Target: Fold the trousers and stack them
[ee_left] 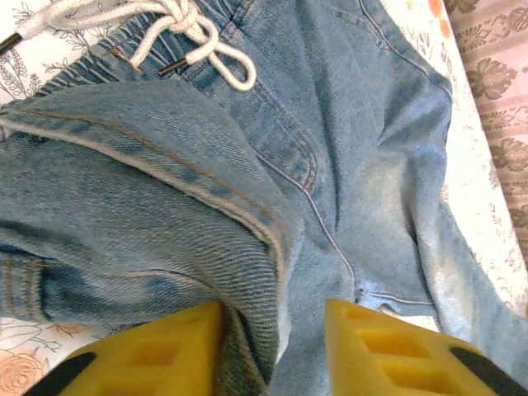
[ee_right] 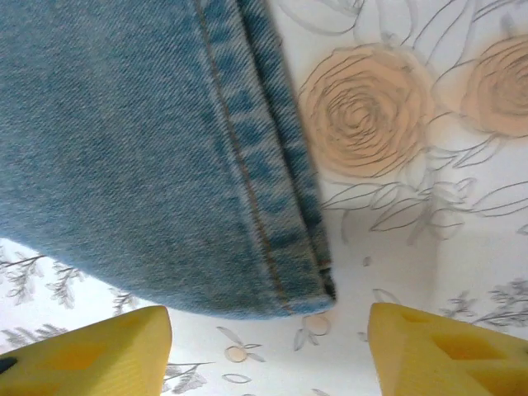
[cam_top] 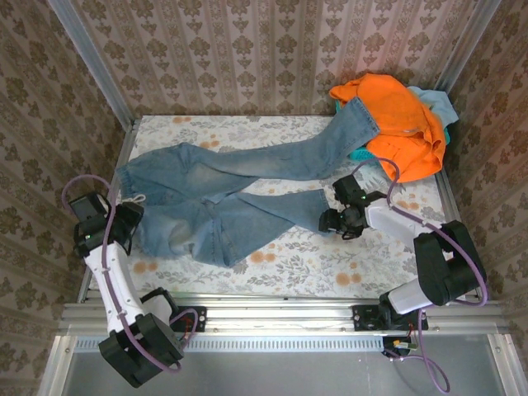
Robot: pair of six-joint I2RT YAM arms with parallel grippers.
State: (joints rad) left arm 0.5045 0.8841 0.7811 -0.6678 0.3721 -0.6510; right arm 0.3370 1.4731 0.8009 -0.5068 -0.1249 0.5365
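Observation:
The trousers [cam_top: 206,198] are faded light-blue jeans spread across the flowered table [cam_top: 289,264]. Their waist lies at the left, one leg runs up to the back right, and the other ends at the middle right. My left gripper [cam_top: 124,223] is at the waist, below the white drawstring [ee_left: 190,33]. In its wrist view the left gripper [ee_left: 276,318] is open, with a raised denim fold [ee_left: 247,272] against one yellow finger and a gap to the other. My right gripper [cam_top: 326,221] stands open just short of the nearer leg's hem [ee_right: 272,206]; only bare table lies between its jaws [ee_right: 268,323].
A bright orange garment [cam_top: 400,124] is heaped at the back right corner over a pale turquoise cloth [cam_top: 433,103]; the far trouser leg's end rests on it. Patterned walls close in the table on three sides. Bare flowered table shows along the front edge.

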